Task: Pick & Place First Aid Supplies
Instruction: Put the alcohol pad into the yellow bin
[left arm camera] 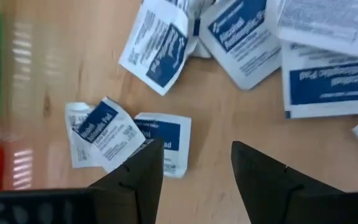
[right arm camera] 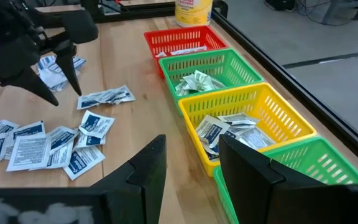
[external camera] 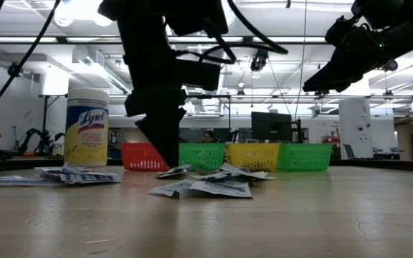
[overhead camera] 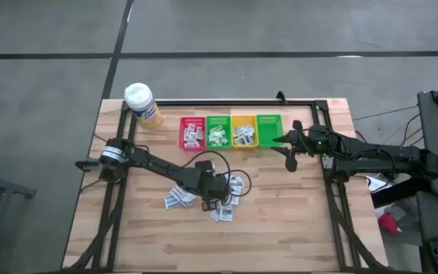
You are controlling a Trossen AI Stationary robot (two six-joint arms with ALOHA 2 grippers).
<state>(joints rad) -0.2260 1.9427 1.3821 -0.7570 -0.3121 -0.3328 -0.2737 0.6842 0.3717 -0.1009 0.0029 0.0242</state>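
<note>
On the wooden table (overhead camera: 295, 221), one white-capped yellow bottle (overhead camera: 141, 105) is seen at the far left corner, followed by four bins in a row: a red bin (overhead camera: 192, 132), a green bin (overhead camera: 218, 132), a yellow bin (overhead camera: 243, 131) and a second green bin (overhead camera: 268, 129). Sachets are visible in the first three bins; the fourth is empty.

Loose first aid sachets (overhead camera: 179, 199) are scattered in a patch near the table's middle; roughly a dozen are suggested, but an exact count is not possible from above. The left gripper (overhead camera: 217, 189) is held low over this patch with its fingers partly open and nothing between them. In the left wrist view, two overlapping blue-printed sachets (left arm camera: 114, 134) are shown just beside one fingertip, a detail hidden in the high view.

The right gripper (overhead camera: 289, 146) is raised beside the second green bin, jaws parted and empty. Only the low view shows its height above the table and the bottle's printed label.
</note>
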